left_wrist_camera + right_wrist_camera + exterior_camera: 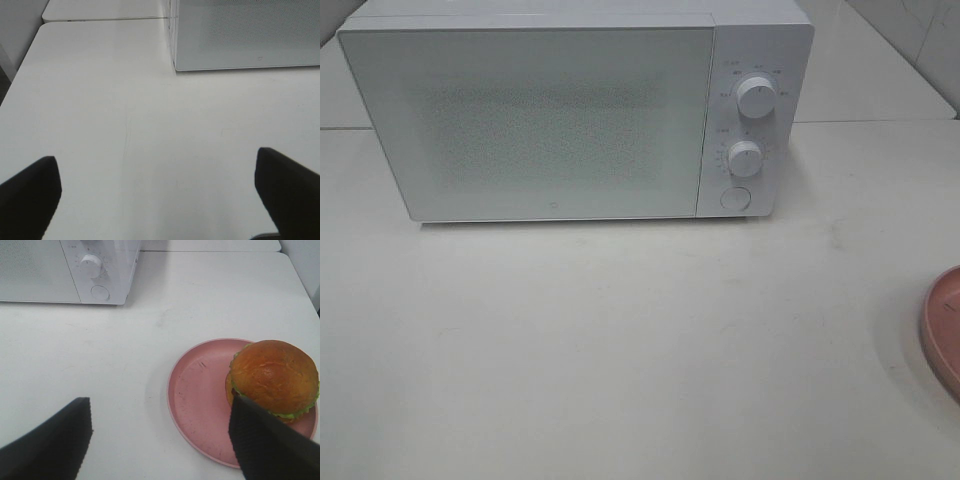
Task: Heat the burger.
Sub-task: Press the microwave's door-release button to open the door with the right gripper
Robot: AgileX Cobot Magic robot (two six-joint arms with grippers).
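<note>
Right claw [160, 407] first: its two dark ribbed fingers [55, 440] stand wide apart with nothing between them, poised above the white worktop [620, 340] beside the round pink plate [200, 390]. One finger crosses in front of the near side of the tall burger with its glossy golden-brown bun and green lettuce frill [274, 375]; whether it touches, the wrist view does not show. The left claw [156, 160] is likewise spread wide and empty, over bare worktop in front of the near corner of the boxy white microwave oven [530, 110].

The burger sits on the plate, off-centre towards one rim, and the plate lies at the worktop's right edge (only a sliver shows from above). The microwave stands along the far edge, door shut, with two white round dials [756, 96] and a round push-button [734, 198] on its right-hand panel.

The step in hand looks like taking up the burger. To do it well, I would shift the right claw sideways until the bun sits squarely between the fingers, then lower it so the pads meet the stack low down – at the patty, not the dome – and close gently, since a layered thing like this may skew or topple. Lift straight up, clear of the rim. The door needs opening before anything goes inside – probably by that button.
</note>
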